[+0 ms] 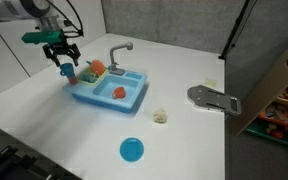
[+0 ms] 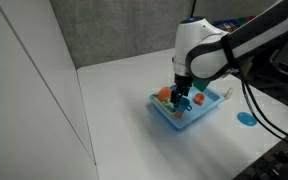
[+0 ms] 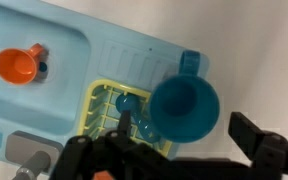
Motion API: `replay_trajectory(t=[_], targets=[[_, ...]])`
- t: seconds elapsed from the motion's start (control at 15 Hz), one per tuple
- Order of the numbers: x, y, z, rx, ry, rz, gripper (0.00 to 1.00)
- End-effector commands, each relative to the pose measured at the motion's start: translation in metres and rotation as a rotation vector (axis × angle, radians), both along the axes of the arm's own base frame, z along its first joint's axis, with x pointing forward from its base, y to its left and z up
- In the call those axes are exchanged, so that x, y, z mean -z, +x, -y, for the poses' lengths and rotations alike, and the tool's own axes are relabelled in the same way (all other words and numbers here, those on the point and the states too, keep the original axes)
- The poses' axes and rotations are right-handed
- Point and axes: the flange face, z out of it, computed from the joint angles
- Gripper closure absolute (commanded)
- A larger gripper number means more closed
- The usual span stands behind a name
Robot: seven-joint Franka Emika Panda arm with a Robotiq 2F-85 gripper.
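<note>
The white table (image 1: pixel 184 55) carries everything, and the arm leans in over its far corner in both exterior views. A light blue toy sink (image 1: pixel 109 105) lies flat on the table. It is a single moulded tray, so its parts stay together: a grey faucet (image 1: pixel 119 50) stands at the back rim, a basin sits to one side and a draining bay to the other. A yellow dish rack (image 3: pixel 94 105) is seated in that bay, hemmed in by the tray walls, which keeps it from sliding. A blue cup (image 3: pixel 184 105) stands mouth up on an orange cup beside the rack, its handle pointing away from the wrist camera. A smaller orange cup (image 3: pixel 19 65) lies tilted in the basin, held in by the walls. Off the sink, well apart, a blue disc (image 1: pixel 131 150) and a small pale lump (image 1: pixel 160 117) lie loose on the table. The gripper (image 3: pixel 169 150) hangs straight down over the rack end of the sink, its fingers spread wide in the wrist view. The blue cup sits just beneath and between them, nearer the right-hand finger, with no pad visibly touching it.
</note>
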Motion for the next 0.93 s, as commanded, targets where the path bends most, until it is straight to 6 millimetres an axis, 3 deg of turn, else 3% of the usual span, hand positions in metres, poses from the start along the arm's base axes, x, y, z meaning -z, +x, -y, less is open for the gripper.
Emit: replay_trajectory(t=[0.0, 0.87], targets=[[-0.007, 0.000, 0.000, 0.004, -0.009, 0.018, 0.00], [-0.052, -0.015, 0.004, 0.066, 0.011, 0.020, 0.00]])
